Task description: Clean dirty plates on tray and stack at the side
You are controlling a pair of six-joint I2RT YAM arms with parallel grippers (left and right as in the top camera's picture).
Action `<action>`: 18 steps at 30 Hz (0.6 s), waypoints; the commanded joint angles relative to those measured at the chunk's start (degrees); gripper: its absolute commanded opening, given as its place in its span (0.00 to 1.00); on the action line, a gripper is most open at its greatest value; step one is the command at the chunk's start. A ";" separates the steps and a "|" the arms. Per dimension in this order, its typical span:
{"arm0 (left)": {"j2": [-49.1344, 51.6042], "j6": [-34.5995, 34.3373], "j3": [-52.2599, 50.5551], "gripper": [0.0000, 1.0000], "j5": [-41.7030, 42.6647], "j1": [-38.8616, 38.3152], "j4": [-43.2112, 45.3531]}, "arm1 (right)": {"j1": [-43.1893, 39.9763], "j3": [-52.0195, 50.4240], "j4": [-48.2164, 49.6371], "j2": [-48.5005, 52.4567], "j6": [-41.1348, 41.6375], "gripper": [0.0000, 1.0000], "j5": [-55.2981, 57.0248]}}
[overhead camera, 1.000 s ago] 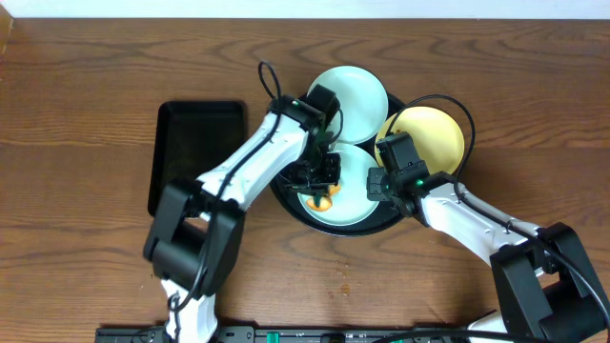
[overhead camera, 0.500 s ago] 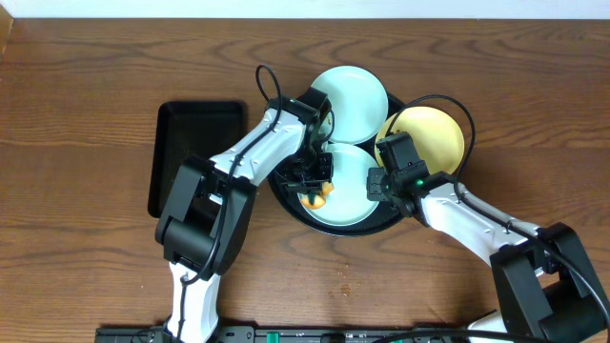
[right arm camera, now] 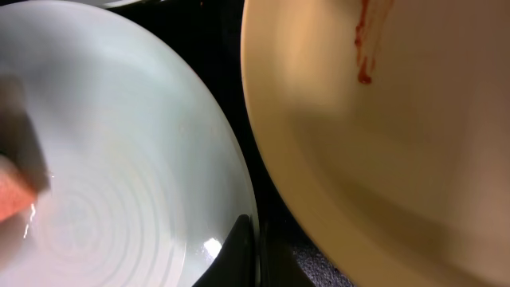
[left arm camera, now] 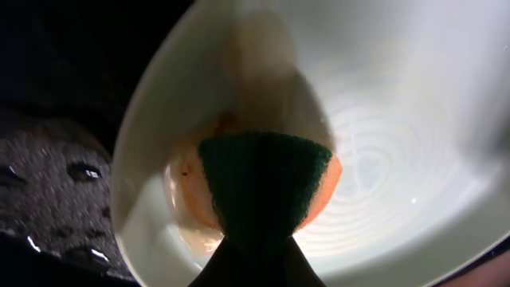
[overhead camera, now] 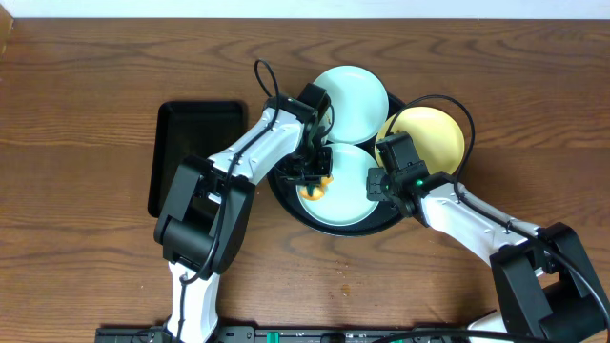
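Plate (overhead camera: 355, 183) beneath sponge (left arm camera: 267, 187); rectangular tray (overhead camera: 195, 143) nearby

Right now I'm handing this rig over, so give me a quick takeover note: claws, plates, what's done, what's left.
Left claw: shut on the sponge, pressing it on the near mint plate in the round black tray.
Right claw: shut at that plate's right rim; I can't tell whether it pinches it.
Far mint plate and yellow plate are also on the tray; the yellow one has a red-brown smear.
Done: nothing stacked; near plate mid-scrub.
Left: finish it, clean the others, stack all three on the tabletop.
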 commanded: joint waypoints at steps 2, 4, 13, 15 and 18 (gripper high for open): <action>1.29 3.17 -0.31 0.07 -3.15 0.35 2.12 | 0.52 -0.22 -0.02 0.37 0.63 0.01 1.22; 1.29 3.17 -0.31 0.07 -3.17 0.37 3.50 | 0.52 -0.22 -0.04 0.35 0.63 0.01 1.25; 1.27 5.11 -0.26 0.07 1.09 0.37 9.51 | 0.52 -0.22 -0.02 0.35 0.63 0.01 1.22; 1.11 6.21 0.59 0.07 5.05 0.50 10.43 | 0.52 -0.22 -0.02 0.33 0.63 0.01 1.22; -0.26 6.80 2.93 0.07 7.76 0.72 10.01 | 0.52 -0.22 -0.09 0.13 0.61 0.01 1.25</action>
